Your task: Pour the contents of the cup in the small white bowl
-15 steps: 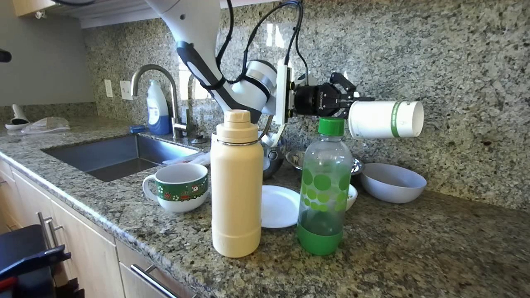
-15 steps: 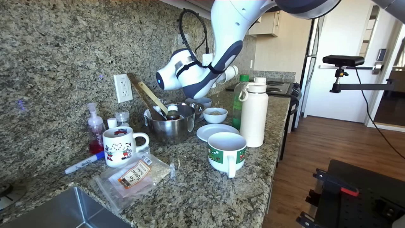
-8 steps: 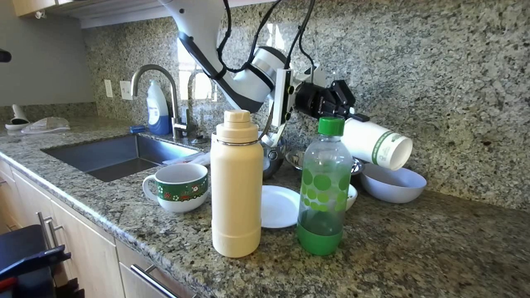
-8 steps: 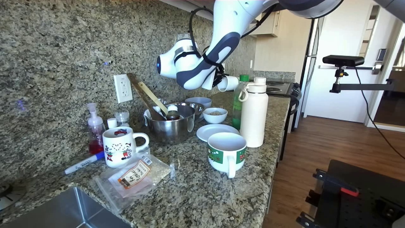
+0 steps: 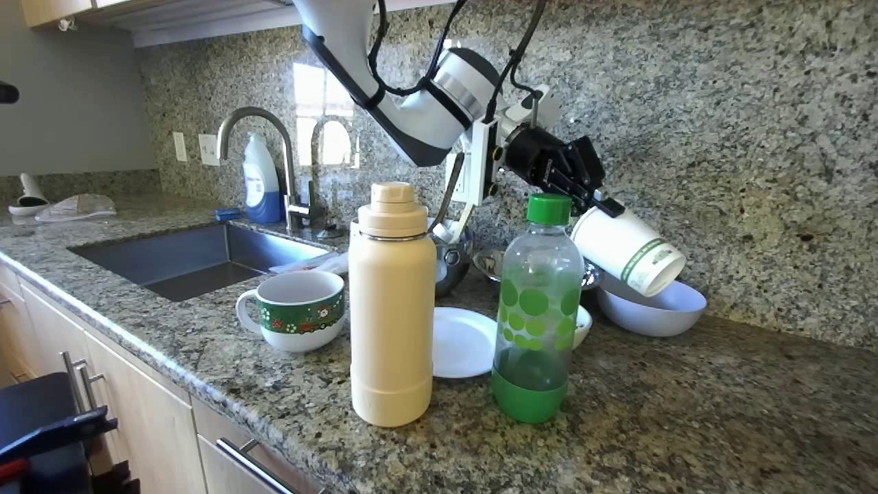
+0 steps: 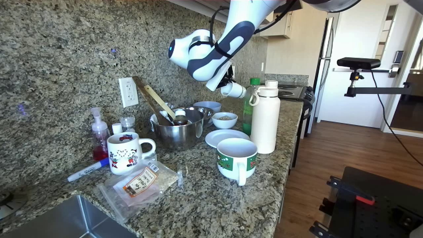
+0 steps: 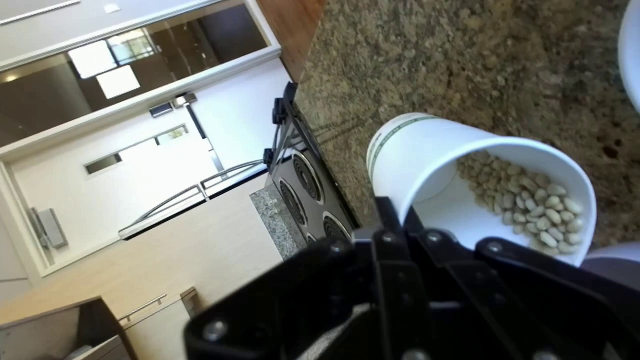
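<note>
Wrist view: your gripper [image 7: 400, 215] is clamped on the edge of the white paper cup [image 7: 435, 142], at about 9 o'clock on its mouth. Its fingers [image 7: 387, 212] pinch the cup's wall between them. Pale beans [image 7: 535, 205] are piled inside toward 4 o'clock, and they come close to the edge there.

In an exterior view, your cup is up in the air and leans a lot, with its bottom end pointing to 4 o'clock. A wider pale bowl [image 5: 651, 321] shows at 5 o'clock from the cup, which hides part of it. The small white bowl [image 5: 584, 331] is at 7 o'clock, partly hidden by a clear bottle with green dots [image 5: 536, 302].

In an exterior view you see that small white bowl [image 6: 224, 124] better, on the stone counter [image 6: 198, 205], with tan bits inside too small to name. From it, a white plate [image 6: 219, 136] is at 6 o'clock, a tall cream flask [image 6: 264, 127] at 3 o'clock, and a steel mixing bowl [image 6: 175, 138] near 9 o'clock.
</note>
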You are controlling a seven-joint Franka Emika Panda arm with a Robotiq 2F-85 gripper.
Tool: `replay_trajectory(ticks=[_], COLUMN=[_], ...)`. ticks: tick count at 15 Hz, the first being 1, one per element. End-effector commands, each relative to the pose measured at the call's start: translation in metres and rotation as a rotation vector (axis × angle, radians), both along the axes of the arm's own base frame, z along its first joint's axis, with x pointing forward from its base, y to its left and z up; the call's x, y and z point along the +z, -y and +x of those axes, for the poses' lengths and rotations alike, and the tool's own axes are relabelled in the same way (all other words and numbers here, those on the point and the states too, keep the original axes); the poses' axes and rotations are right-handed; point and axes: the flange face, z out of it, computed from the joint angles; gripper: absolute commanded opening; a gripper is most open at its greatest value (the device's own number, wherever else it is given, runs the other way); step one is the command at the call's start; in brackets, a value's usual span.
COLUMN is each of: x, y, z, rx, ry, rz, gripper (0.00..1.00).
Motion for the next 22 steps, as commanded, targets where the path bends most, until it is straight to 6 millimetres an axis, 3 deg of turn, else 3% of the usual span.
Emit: replay_trajectory(ticks=[1, 7, 12, 18, 22], x=[0.022, 0.050, 0.075, 0.096, 0.097], y=[0.004, -0.005, -0.014, -0.035, -0.057], z=[0.005, 0.013, 0.007, -0.023, -0.048], rx=[0.009, 0.040, 0.040, 0.060, 0.071], ry=[0.162, 0.393, 0.541, 0.687, 0.695], rz=[0.096, 0.302, 0.498, 0.740, 0.902], gripper=[0.01, 0.01, 0.01, 0.01, 0.01])
